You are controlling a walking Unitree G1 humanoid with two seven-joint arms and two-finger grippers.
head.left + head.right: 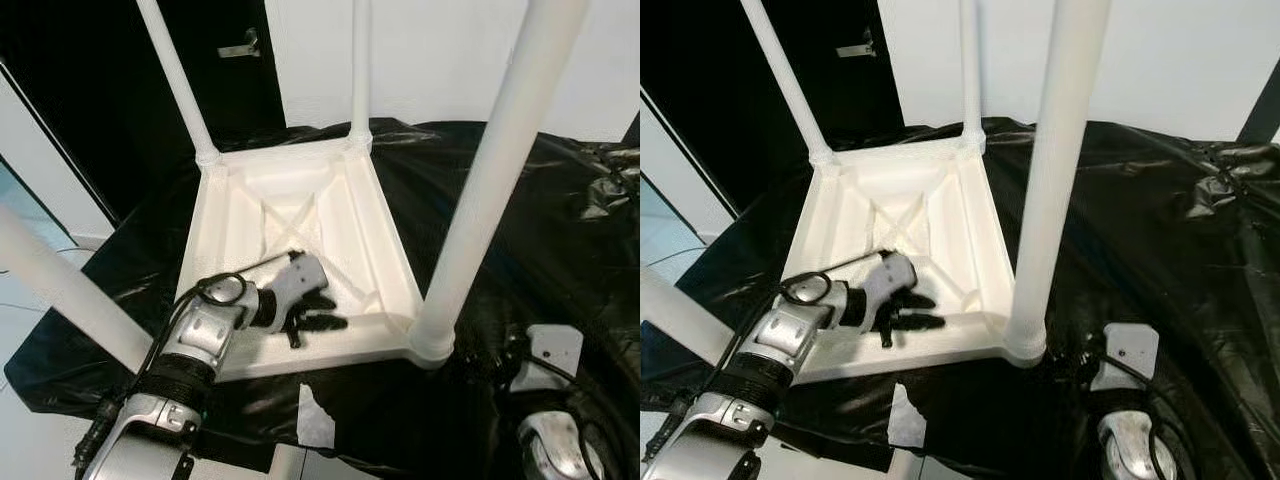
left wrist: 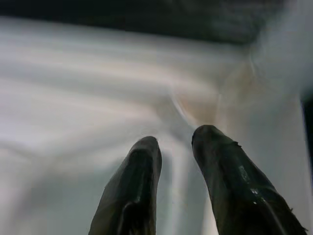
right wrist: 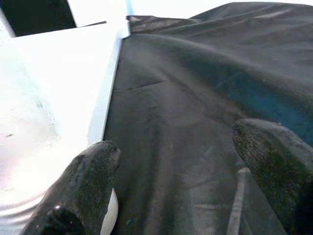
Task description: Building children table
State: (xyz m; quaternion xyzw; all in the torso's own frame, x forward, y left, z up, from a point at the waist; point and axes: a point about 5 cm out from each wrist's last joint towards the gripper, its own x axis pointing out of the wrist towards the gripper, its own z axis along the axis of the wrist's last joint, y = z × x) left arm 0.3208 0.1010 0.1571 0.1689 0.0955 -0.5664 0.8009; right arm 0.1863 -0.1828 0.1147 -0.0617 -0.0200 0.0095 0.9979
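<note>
A white children's table (image 1: 385, 250) lies upside down on black plastic sheeting, its legs pointing up. The front right leg (image 1: 490, 190) stands thick and close to me. The two back legs (image 1: 180, 85) (image 1: 361, 70) rise at the far corners, and the front left leg (image 1: 60, 290) crosses the lower left. My left gripper (image 1: 322, 312) reaches into the hollow underside near the front rim, low over the white surface. Its fingers (image 2: 142, 166) are slightly apart with nothing between them. My right gripper (image 3: 178, 142) hovers open over the sheeting beside the table's edge (image 3: 105, 98), close to the front right leg.
Black plastic sheeting (image 1: 540, 230) covers the whole work surface and wrinkles at the far right. A dark door with a metal handle (image 1: 240, 45) and a white wall stand behind. A white scrap (image 1: 316, 418) lies at the sheeting's front edge. Pale floor (image 1: 20, 330) shows at the left.
</note>
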